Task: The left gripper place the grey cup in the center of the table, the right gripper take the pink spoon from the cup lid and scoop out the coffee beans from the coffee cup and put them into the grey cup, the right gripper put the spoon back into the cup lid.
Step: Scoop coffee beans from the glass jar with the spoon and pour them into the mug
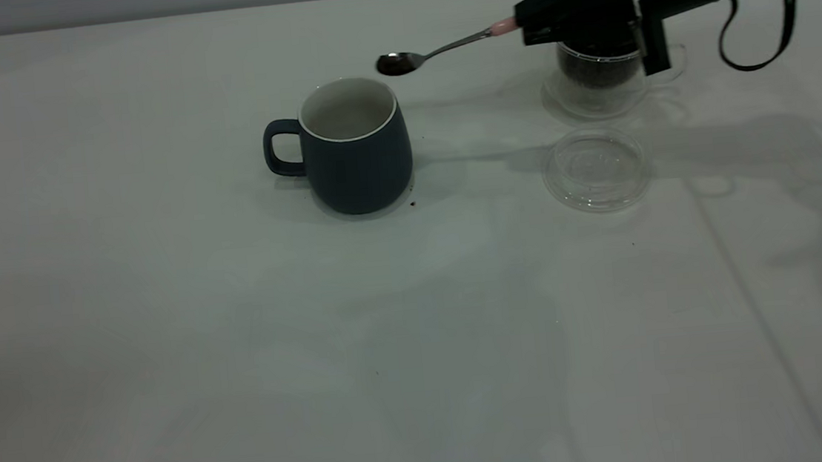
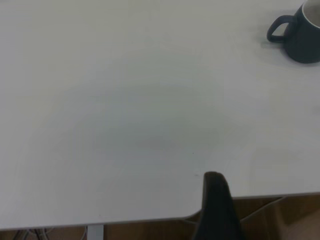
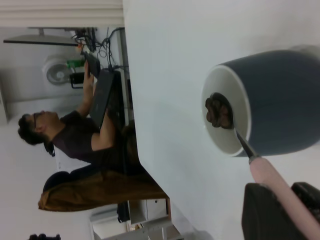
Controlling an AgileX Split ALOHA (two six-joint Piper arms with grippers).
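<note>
The right gripper [image 1: 523,27] is clamped on the pale pink handle of the pink spoon [image 1: 440,50], carrying it level in the air with its bowl near the rim of the grey cup [image 1: 355,146]; the right wrist view shows a small heap of coffee beans [image 3: 218,110] riding in the bowl over the cup's white mouth. The spoon is light, stiff and shiny, so I judge it could twist between the fingers; a hold far back on the handle leaves a long lever, and the loose beans will roll off at any tilt. The glass coffee cup [image 1: 599,80] sits under the gripper, the clear cup lid [image 1: 594,169] just in front of it on the table [image 1: 169,356]. The left gripper [image 2: 216,205] is parked at the table's edge; it is open
</note>
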